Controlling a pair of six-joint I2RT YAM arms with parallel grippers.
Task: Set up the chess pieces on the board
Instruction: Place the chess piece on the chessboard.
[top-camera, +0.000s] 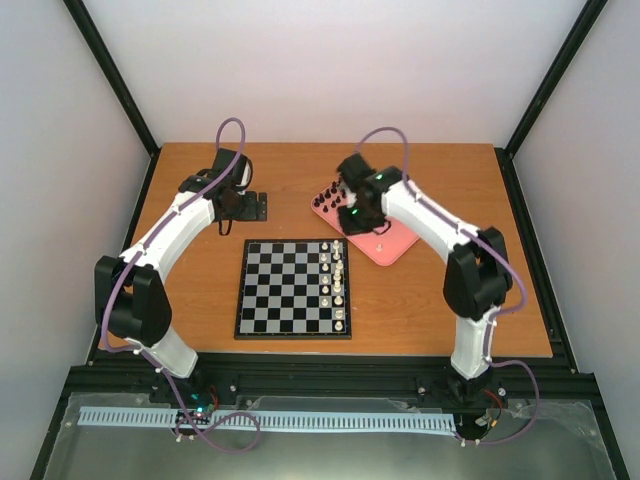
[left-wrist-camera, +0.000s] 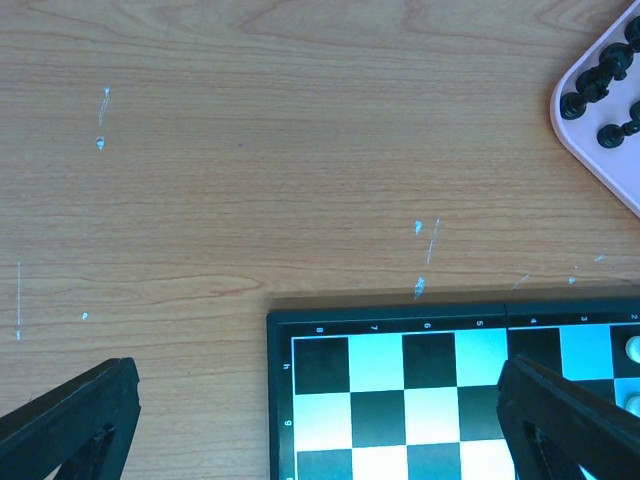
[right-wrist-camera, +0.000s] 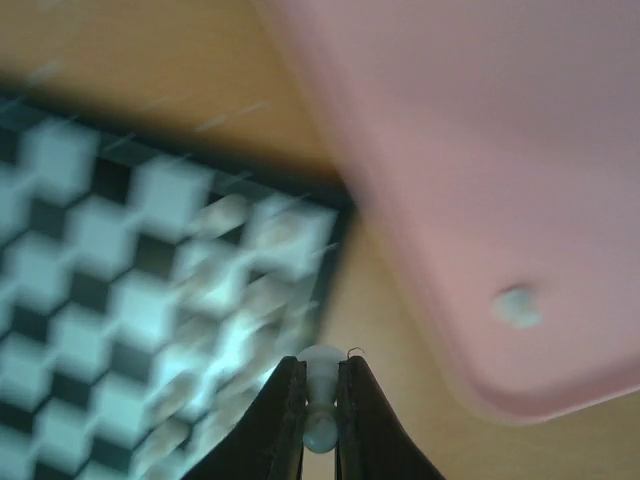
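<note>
**Right end effector clamped on one white piece beside the tray**

Top view: your right end effector hangs at the left edge of the pink tray, just beyond the board's far right corner. Whatever it holds is hidden under the wrist here. The board lies in the middle of the worktop, with white pieces lined along its two right-hand files. Black pieces stand on the tray's far left end. Your left end effector sits beyond the board's far left corner, too small here to read its state.

Left wrist: the left end effector's fingers stand wide apart with nothing between them, above the board's far edge. The frame cuts off the board and the tray.

Right wrist: the fingers are closed on a single white piece, its round head showing above the fingertips, over the gap between board and tray. Another pale piece lies on the tray. You see everything behind as a blur.
</note>
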